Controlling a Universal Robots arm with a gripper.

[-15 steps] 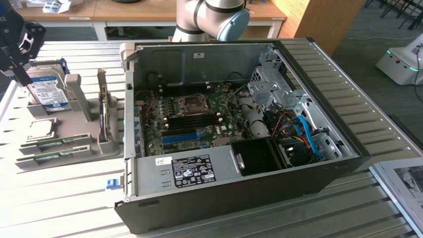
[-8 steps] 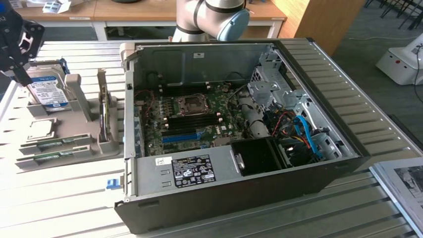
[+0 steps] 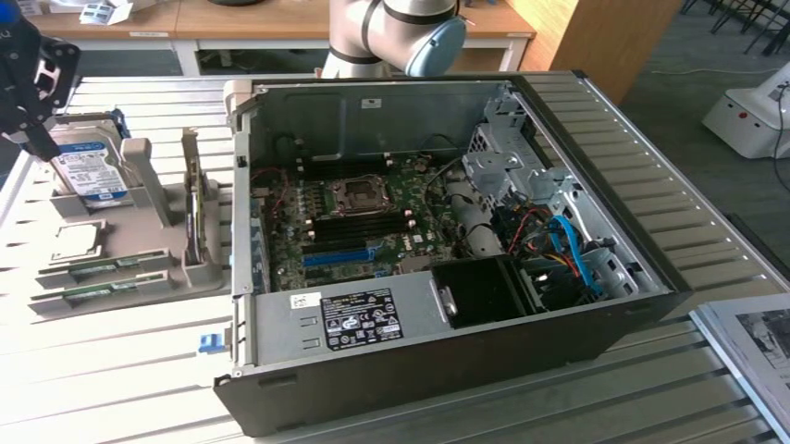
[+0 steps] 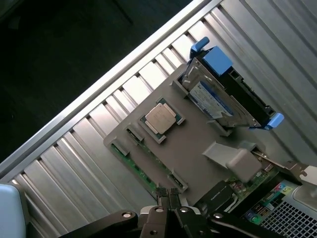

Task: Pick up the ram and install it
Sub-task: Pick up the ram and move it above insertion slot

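Observation:
Two green ram sticks lie in the slots of a grey holder tray (image 3: pixel 161 268) at the exterior view's left; the nearer one (image 3: pixel 92 294) is at the tray's front edge and the other (image 3: pixel 105 268) just behind it. In the wrist view the ram (image 4: pixel 140 171) runs along the tray's edge (image 4: pixel 198 158). My gripper (image 4: pixel 168 194) hovers above one end of it, fingers shut together with nothing between them. In the exterior view the gripper (image 3: pixel 44 153) hangs over the tray's far left. The open computer case (image 3: pixel 617 277) shows the motherboard (image 3: pixel 408 245) with dark memory slots (image 3: pixel 358 227).
The tray also holds a silver hard drive (image 3: pixel 92 171) (image 4: pixel 218 99) in a blue bracket, a processor (image 3: pixel 74 242) (image 4: pixel 161 117) and an upright card (image 3: pixel 195 213). A blue slot (image 3: pixel 339 256) sits on the motherboard. The slatted metal table (image 3: pixel 111 388) ends at an edge (image 4: pixel 99 94) near the tray.

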